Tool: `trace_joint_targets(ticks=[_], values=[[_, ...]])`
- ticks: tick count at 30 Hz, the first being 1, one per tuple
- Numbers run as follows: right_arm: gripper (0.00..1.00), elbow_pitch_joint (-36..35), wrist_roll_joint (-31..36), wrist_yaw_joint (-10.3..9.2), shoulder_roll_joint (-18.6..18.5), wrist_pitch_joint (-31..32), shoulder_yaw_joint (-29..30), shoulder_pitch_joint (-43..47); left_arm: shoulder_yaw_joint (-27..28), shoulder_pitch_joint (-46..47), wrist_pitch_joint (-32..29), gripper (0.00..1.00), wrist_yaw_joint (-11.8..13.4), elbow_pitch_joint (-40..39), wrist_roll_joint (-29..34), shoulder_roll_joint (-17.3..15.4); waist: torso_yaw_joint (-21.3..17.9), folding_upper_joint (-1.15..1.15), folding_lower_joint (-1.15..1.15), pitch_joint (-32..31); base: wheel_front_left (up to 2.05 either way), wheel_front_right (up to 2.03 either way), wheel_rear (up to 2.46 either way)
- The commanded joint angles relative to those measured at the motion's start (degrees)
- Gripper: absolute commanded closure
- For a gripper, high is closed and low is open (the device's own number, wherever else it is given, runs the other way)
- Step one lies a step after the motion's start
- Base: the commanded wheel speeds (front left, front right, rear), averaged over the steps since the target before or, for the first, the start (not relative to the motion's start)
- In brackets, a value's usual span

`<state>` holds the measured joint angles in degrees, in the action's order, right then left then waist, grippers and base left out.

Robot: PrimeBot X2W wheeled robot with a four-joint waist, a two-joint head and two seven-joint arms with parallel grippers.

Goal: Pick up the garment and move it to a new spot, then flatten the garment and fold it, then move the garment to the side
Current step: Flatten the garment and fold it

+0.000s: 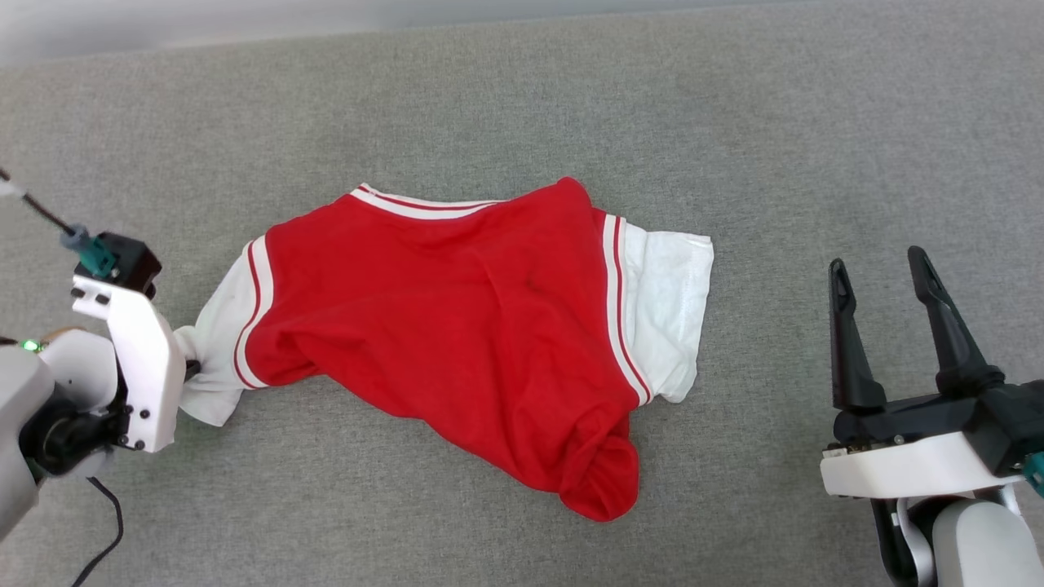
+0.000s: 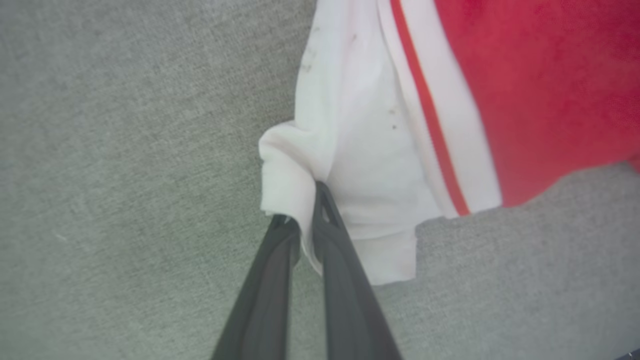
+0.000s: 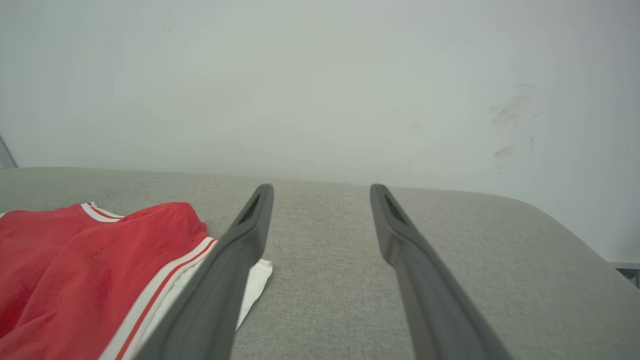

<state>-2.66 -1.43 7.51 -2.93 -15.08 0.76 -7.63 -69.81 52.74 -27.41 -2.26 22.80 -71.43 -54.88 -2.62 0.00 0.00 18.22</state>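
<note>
Left pincer: your left pincer (image 2: 302, 205) was clamped tight on the edge of a white sleeve (image 2: 370, 165), with a fold of the cloth caught between its two dark fingers.
Held sleeve: it was bunched at the grip, showed a few small dark specks, and ran into thin red and white stripes at its seam.
Shirt: the shirt (image 1: 457, 326) lay rumpled in the middle of the surface before you, red body uppermost. Its lower part was twisted into a lump on the near side, and its other white sleeve (image 1: 669, 302) was spread flat toward your right.
Right pincer: your right pincer (image 1: 878, 262) had its fingers spread wide and held nothing. It sat well apart from the shirt, beyond that flat sleeve.
Surface: a grey woven cloth surface (image 1: 522, 98) carried the shirt.
Room: a pale wall (image 3: 320, 75) rose behind the surface's far edge, with faint scuff marks (image 3: 507, 112) on it.
</note>
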Motion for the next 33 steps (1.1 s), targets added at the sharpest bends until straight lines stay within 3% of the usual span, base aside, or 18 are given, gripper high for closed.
trace_joint_targets(ticks=[1,2,3,6,9,15,16,20,23,27,30,33], values=[[0.0,0.2,0.6,-0.03,0.1,-0.1,-0.4,-0.2,-0.1,-1.7,1.0,1.0,0.3,1.1,-0.5,0.8,-0.2,0.0,0.0,-0.4,0.0,0.0,0.0],[0.0,0.2,0.9,-0.03,0.1,-0.1,-0.5,-0.4,-0.2,-2.3,1.6,0.72,0.4,1.8,-0.5,1.4,-0.2,0.0,0.0,-0.7,0.0,0.0,0.0],[0.0,0.1,1.1,-0.04,-0.2,-0.1,-0.6,-0.7,-0.3,-2.6,2.7,0.0,0.6,2.4,0.2,1.8,-0.2,0.0,0.0,-1.0,0.0,0.0,0.0],[0.0,-0.8,1.5,-0.03,-1.5,-0.1,-0.7,-2.3,0.5,-2.3,7.9,0.0,0.5,3.3,2.2,2.7,0.0,0.0,0.0,-2.0,0.0,0.0,0.0],[0.0,-1.7,1.8,-0.04,-3.9,-0.1,-0.8,-4.4,2.5,-1.7,16.6,0.0,2.3,3.2,4.9,2.9,0.4,0.0,0.0,-3.2,0.0,0.0,0.0],[0.0,-0.8,1.9,-0.03,-10.5,-0.1,-1.7,-11.0,6.1,-4.8,34.2,0.0,9.1,0.2,8.9,4.2,2.0,0.0,0.0,-5.3,0.0,0.0,0.0],[0.0,-0.8,1.9,-0.03,-10.5,-0.1,-1.7,-11.0,6.1,-4.8,34.2,0.0,9.1,0.2,8.9,4.2,2.0,0.0,0.0,-5.3,0.0,0.0,0.0],[0.0,4.8,-0.2,-0.04,-16.5,1.5,-7.0,-16.7,9.1,-8.7,41.5,0.0,14.9,-3.7,9.9,4.5,2.8,0.0,0.0,-6.0,0.0,0.0,0.0],[0.0,7.9,-3.3,-0.04,-21.4,8.2,-13.1,-21.9,13.7,-12.5,42.6,0.0,19.9,-8.1,12.1,5.1,3.6,0.0,0.0,-5.9,0.0,0.0,0.0],[0.0,9.5,-10.9,-0.04,-27.2,19.2,-20.7,-29.1,25.2,-20.5,42.6,0.0,26.6,-16.2,19.7,7.8,4.8,0.0,0.0,-4.9,0.0,0.0,0.0],[0.0,10.1,-17.1,-0.04,-30.9,27.5,-26.8,-33.6,33.9,-26.7,42.6,0.0,29.8,-21.1,26.1,10.8,5.7,0.0,0.0,-3.9,0.0,0.0,0.0],[0.0,10.8,-23.6,-0.04,-34.5,36.5,-33.2,-38.3,42.1,-33.4,42.6,0.0,31.0,-25.0,32.2,15.1,6.4,0.0,0.0,-2.7,0.0,0.0,0.0]])
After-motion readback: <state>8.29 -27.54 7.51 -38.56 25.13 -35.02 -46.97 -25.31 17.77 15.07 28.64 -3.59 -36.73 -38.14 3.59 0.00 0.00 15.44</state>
